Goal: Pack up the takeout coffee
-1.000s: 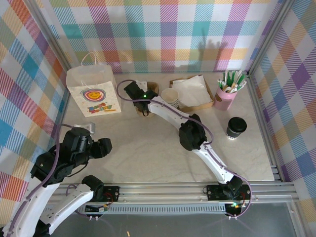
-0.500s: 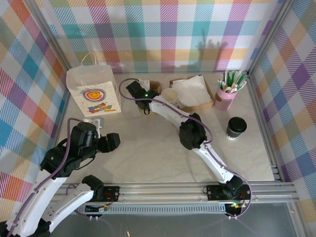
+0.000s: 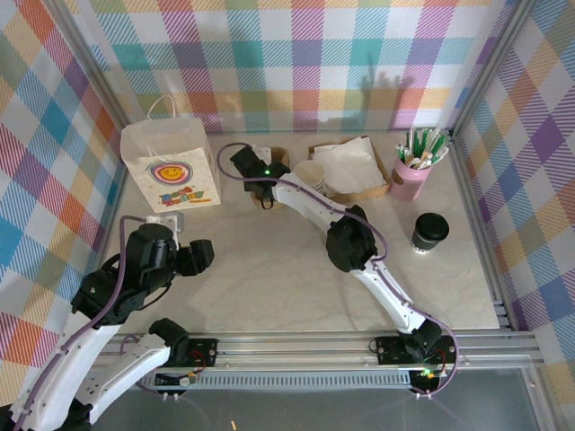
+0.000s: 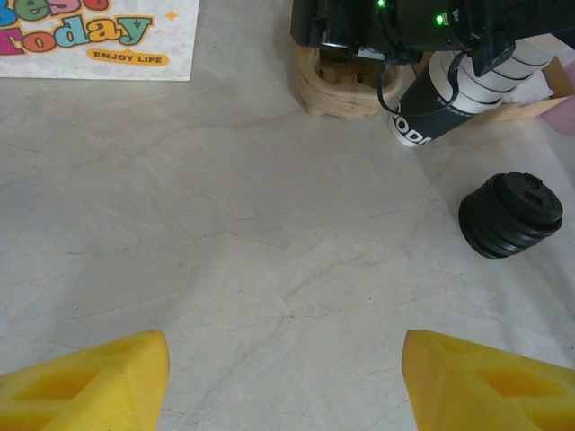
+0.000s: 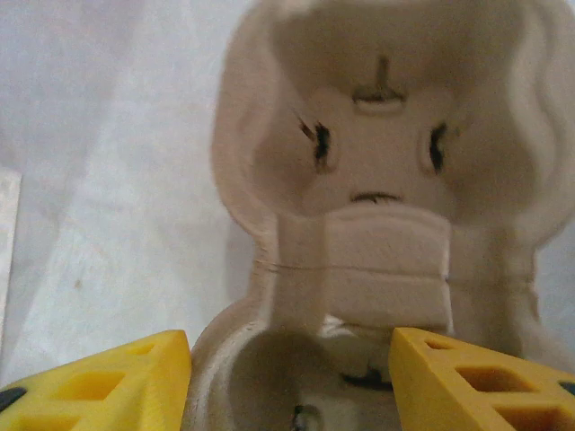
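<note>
Takeout coffee (image 3: pixel 430 231) stood upright on bench (image 3: pixel 269 269), right side, lid on, well apart from both hands. Left hand (image 3: pixel 199 254) hovered well above bare bench near paper bag (image 3: pixel 169 166); in its wrist view left hand (image 4: pixel 283 386) was released, yellow fingers (image 4: pixel 90 382) wide apart, nothing between them. Black lid stack (image 4: pixel 510 215) sat ahead to its right. Right hand (image 3: pixel 254 166) was at bench's far side over pulp cup carrier (image 3: pixel 274 184). In its own wrist view right hand (image 5: pixel 287 386) was released, fingers spread over carrier's near well (image 5: pixel 377 180); contact unclear. Cup stack (image 3: pixel 310 177) sat beside carrier.
</note>
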